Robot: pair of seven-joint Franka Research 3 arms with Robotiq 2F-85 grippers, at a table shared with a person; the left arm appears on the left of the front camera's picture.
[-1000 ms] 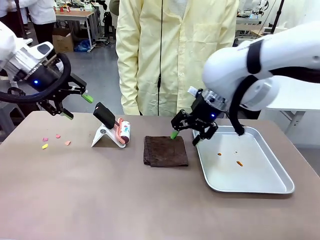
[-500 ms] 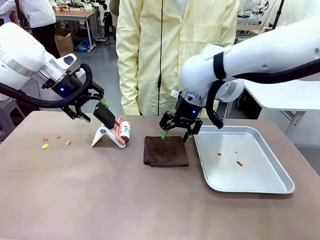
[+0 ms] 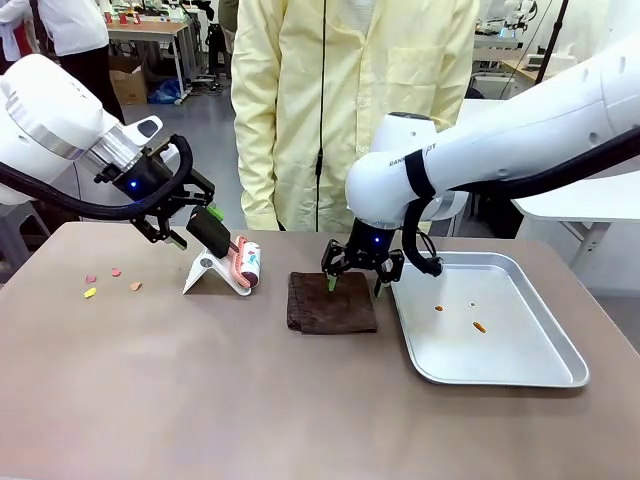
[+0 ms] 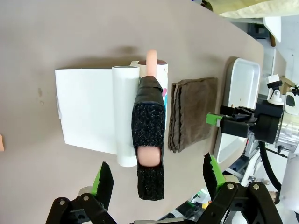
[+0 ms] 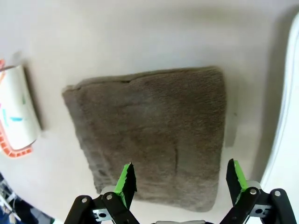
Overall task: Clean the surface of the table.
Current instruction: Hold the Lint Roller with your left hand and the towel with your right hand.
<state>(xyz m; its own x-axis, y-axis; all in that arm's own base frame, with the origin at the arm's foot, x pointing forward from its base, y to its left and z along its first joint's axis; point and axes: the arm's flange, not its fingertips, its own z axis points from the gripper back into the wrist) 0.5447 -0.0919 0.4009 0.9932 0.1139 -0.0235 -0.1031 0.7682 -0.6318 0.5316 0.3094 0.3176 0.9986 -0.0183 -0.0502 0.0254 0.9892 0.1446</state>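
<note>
Left gripper, upper left of the front view, is spread wide on either side of the roller's black handle, gripping nothing. Right gripper, at centre, is equally wide above the brown cloth; contact is unclear. The table fills the lower half. Print on the right arm is too small to read.
</note>
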